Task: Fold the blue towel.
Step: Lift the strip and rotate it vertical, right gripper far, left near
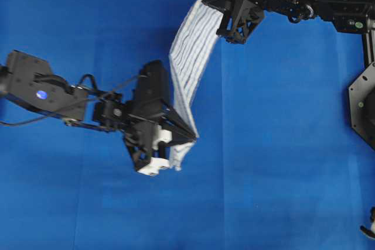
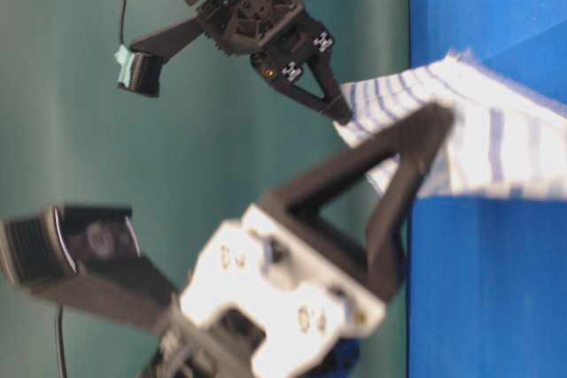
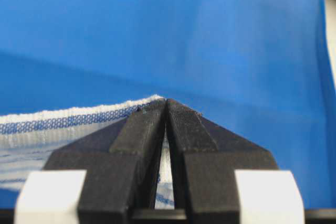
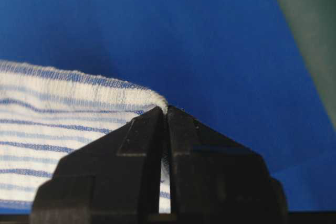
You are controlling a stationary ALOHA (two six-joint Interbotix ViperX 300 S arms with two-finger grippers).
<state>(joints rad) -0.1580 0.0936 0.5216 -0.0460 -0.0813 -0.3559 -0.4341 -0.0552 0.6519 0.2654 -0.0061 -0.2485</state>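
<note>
The blue towel (image 1: 190,57), white with thin blue stripes, hangs stretched in the air between my two grippers above the table. My left gripper (image 1: 195,137) is shut on its lower corner, and a short flap droops below the pinch. At the top of the overhead view my right gripper (image 1: 221,32) is shut on the opposite upper corner. In the left wrist view the fingertips (image 3: 152,113) pinch the towel's hemmed edge (image 3: 63,121). The right wrist view shows the towel (image 4: 63,129) spreading left from the closed tips of the right gripper (image 4: 167,109). The table-level view shows the towel (image 2: 496,148) held aloft.
The plain blue table covering (image 1: 281,162) lies under everything. The right arm's base (image 1: 363,103) stands at the right edge. A green wall (image 2: 89,148) is behind the table.
</note>
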